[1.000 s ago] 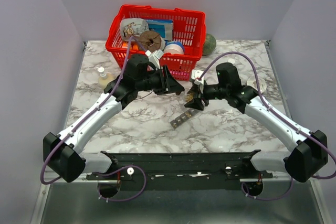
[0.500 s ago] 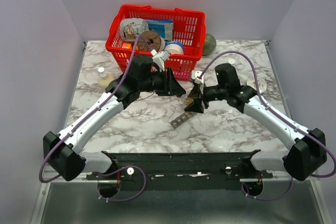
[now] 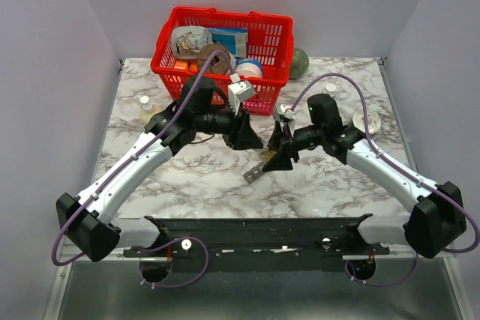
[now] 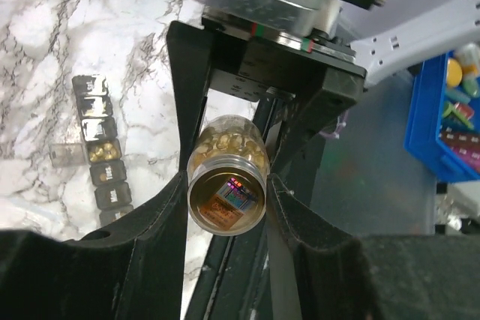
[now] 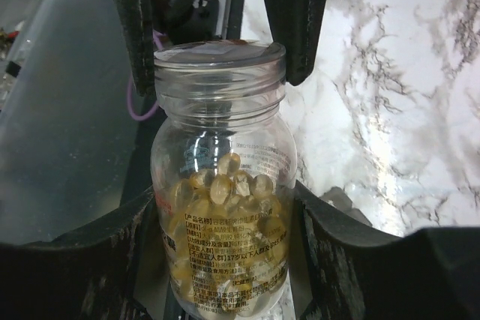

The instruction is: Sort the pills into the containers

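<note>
A clear pill bottle (image 5: 221,222) with yellow softgels lies between my two grippers above the table. My right gripper (image 5: 225,204) is shut on its body; it also shows in the top view (image 3: 276,151). My left gripper (image 4: 227,185) has its fingers against both sides of the bottle's threaded neck, seen end-on in the left wrist view (image 4: 226,200). In the top view it (image 3: 251,140) meets the right one. The dark grey container strip (image 3: 257,168) lies on the marble just below them. In the left wrist view (image 4: 101,151) one of its compartments holds yellow pills.
A red mesh basket (image 3: 225,13) full of items stands at the back. A small bottle (image 3: 148,109) stands at the left, a green ball (image 3: 300,61) behind the basket's right corner, a white round piece (image 3: 371,121) at the right. A blue bin (image 4: 442,125) sits off the table.
My left gripper has moved slightly nearer, still closed on the bottle's neck. The right gripper has shifted slightly nearer with the bottle.
</note>
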